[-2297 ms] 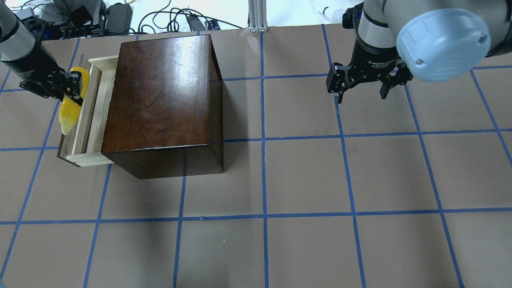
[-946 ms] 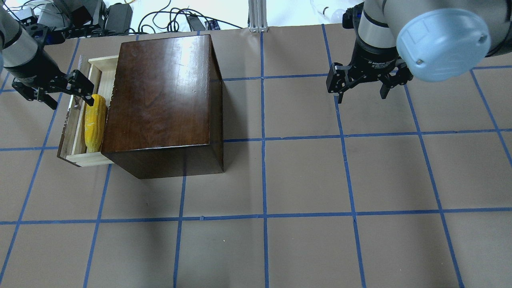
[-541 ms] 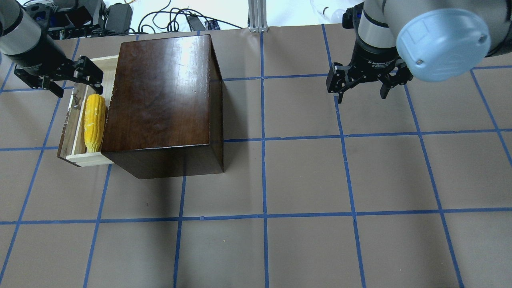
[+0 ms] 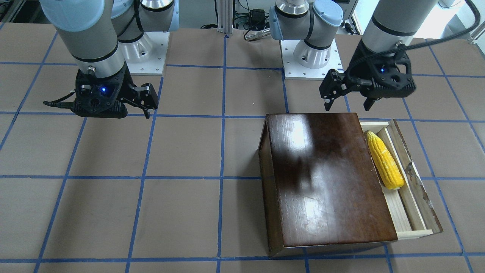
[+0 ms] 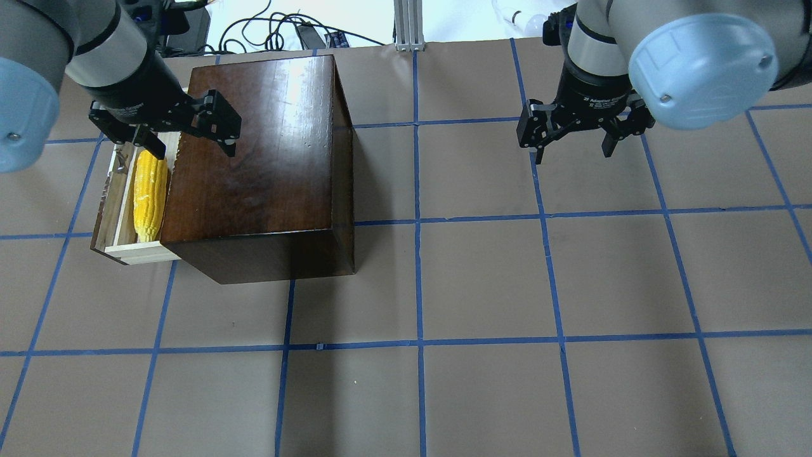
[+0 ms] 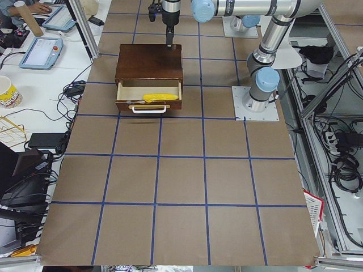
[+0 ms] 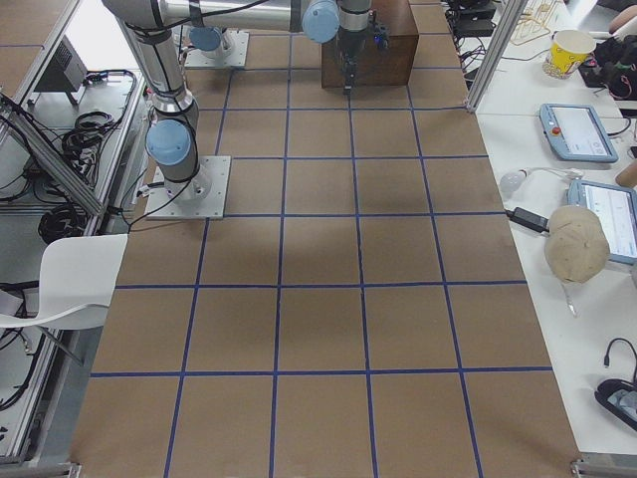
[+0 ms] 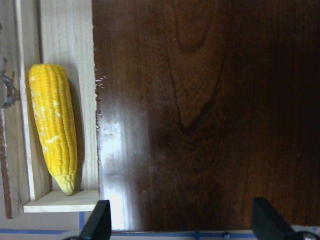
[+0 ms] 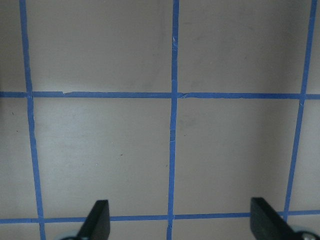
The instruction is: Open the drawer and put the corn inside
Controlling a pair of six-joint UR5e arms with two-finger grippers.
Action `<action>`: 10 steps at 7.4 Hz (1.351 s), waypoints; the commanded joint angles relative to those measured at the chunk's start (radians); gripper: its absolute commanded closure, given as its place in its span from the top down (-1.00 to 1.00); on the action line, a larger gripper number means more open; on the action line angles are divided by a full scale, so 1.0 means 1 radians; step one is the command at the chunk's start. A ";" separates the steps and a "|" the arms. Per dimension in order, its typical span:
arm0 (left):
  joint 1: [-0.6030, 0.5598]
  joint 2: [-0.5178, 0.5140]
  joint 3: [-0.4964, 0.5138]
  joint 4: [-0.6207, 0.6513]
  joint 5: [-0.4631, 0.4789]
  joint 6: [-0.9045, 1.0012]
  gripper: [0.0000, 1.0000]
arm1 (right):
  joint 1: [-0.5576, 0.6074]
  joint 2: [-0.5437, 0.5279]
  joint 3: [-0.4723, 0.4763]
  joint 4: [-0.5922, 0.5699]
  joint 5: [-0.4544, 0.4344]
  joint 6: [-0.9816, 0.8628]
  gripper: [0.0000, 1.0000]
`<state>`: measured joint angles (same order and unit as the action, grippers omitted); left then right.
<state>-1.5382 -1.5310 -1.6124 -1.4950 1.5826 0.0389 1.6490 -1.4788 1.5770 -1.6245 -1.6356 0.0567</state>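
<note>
The yellow corn (image 5: 150, 197) lies lengthwise in the pulled-out drawer (image 5: 135, 252) of pale wood, next to the dark-brown box (image 5: 254, 146). It also shows in the front view (image 4: 384, 161) and the left wrist view (image 8: 52, 125). My left gripper (image 5: 193, 151) is open and empty. It hovers above the box's top near its drawer-side edge, apart from the corn. My right gripper (image 5: 573, 152) is open and empty over bare table far to the right. The drawer's dark front panel (image 4: 416, 178) is chipped.
The table is brown paper with a blue tape grid (image 5: 419, 343). Cables and power bricks (image 5: 190, 25) lie beyond the far edge. The arm bases (image 4: 310, 57) stand at the robot's side of the table. A white desk runs along the table's far side.
My left gripper let go of the corn, which now lies in the drawer. The gripper, open, then rose and moved right over the box. The right arm has not moved.
</note>
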 commanded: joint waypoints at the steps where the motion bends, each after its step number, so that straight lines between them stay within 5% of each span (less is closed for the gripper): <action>1: -0.042 0.014 0.037 -0.052 -0.004 -0.013 1.00 | 0.000 0.000 0.000 0.000 -0.001 0.000 1.00; 3: -0.046 -0.012 0.129 -0.164 0.000 -0.004 1.00 | 0.000 0.000 0.000 0.000 -0.003 0.000 1.00; 10: -0.043 0.011 0.127 -0.182 0.005 -0.001 1.00 | 0.000 0.000 0.000 0.000 -0.003 0.000 1.00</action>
<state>-1.5816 -1.5229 -1.4848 -1.6765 1.5876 0.0383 1.6490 -1.4787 1.5769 -1.6245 -1.6383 0.0568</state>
